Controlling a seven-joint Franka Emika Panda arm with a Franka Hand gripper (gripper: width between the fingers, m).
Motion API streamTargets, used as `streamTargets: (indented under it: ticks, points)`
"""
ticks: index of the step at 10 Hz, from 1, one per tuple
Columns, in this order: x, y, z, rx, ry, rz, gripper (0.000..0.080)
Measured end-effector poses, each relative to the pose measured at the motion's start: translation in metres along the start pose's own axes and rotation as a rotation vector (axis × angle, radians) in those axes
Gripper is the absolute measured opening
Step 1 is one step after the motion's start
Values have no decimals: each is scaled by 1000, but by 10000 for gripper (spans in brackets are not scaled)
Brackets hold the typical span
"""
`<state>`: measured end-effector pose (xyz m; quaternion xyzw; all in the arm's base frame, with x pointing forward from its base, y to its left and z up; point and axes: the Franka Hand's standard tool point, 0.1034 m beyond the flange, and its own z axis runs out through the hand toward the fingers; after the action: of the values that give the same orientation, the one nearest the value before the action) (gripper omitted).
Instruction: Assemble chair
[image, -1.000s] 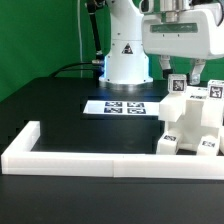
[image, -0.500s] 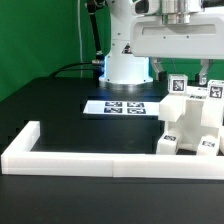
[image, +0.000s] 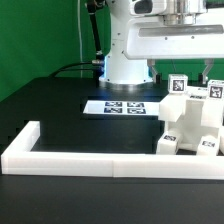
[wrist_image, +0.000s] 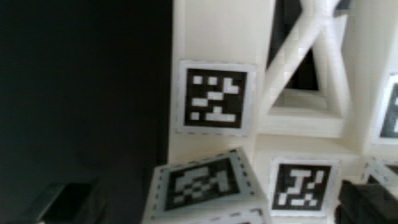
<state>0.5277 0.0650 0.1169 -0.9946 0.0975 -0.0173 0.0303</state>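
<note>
The partly built white chair (image: 190, 125) stands at the exterior view's right against the white fence, with marker tags on its top and sides. My gripper (image: 185, 70) hangs just above the chair's top, jaws apart, with one finger (image: 163, 68) on each side of a tagged upright part (image: 178, 86). Nothing is held. In the wrist view the chair's white frame and tags (wrist_image: 217, 97) fill the right part of the picture, with the dark table at the left. The gripper (wrist_image: 228, 195) shows as two dark fingertips (wrist_image: 68, 198) at the edges, with tagged blocks (wrist_image: 205, 185) between and below them.
A white L-shaped fence (image: 90, 158) runs along the front and the exterior view's left of the black table. The marker board (image: 125, 107) lies flat mid-table in front of the robot base (image: 125, 62). A green backdrop stands behind.
The hand has turned over the chair so that its broad side faces the exterior camera. The fingers now stand wider apart across the view. The chair has not moved.
</note>
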Motion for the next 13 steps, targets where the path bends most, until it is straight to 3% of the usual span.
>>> streamTargets:
  ticks: [5,7,11,13]
  points:
    - [0,3,1,-20,-1,-251,636]
    - [0,3,1,-20,-1,-250,283]
    - [0,3,1,-20,-1,-191,288]
    - [0,2,1,-19,1,-36,288]
